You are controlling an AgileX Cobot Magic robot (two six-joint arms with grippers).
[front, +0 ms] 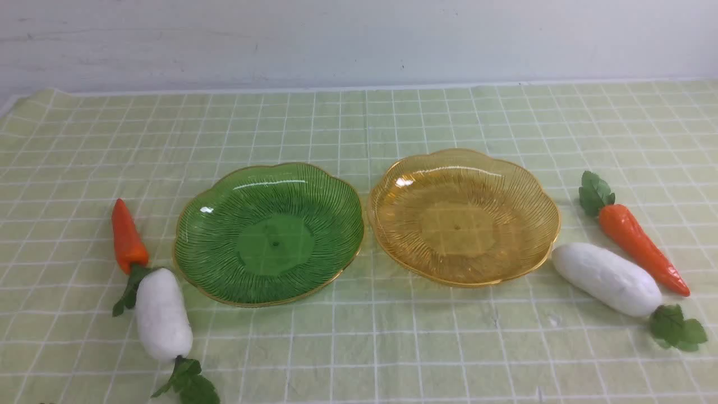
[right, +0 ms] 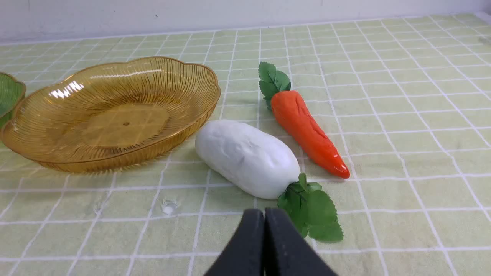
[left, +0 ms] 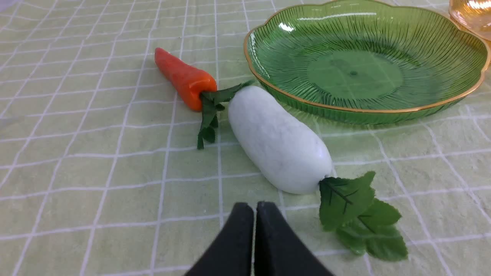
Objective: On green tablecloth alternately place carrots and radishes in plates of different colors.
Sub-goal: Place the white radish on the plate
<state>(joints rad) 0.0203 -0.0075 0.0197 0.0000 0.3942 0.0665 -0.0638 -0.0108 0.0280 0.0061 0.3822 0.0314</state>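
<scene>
**Step in hand:** first pick, judged from two empty plates.

Find the green plate (front: 269, 235) at 9 o'clock and the amber plate (front: 463, 219) at 3 o'clock of the middle of the green tablecloth (front: 359, 129), which covers the worktop. Rims close together; contact not determinable.

Locate the short carrot (front: 127, 235) at 9 o'clock of the green plate, and the left radish (front: 162, 314) at 8 o'clock, lying against the carrot's leaves. Locate the long carrot (front: 639, 247) at 3 o'clock of the amber plate, and the right radish (front: 608, 279) at 4 o'clock, just beside that carrot.

Note the left tool (left: 255, 209) fully closed and holding nothing, near the leaf end of the left radish. Note the right tool (right: 264, 214) closed and empty too, near the leaves of the right radish.

**Next move, as a judgement:**
1. Spread one tool wide.
2. Descend across a vegetable's body, not its leaves.
3. Close, lift, and release over a plate.
4. Follow with the other kind of vegetable.

Allow a wider spread for a radish than for a carrot.

**Writing:** no brand, label or lettering found.
</scene>
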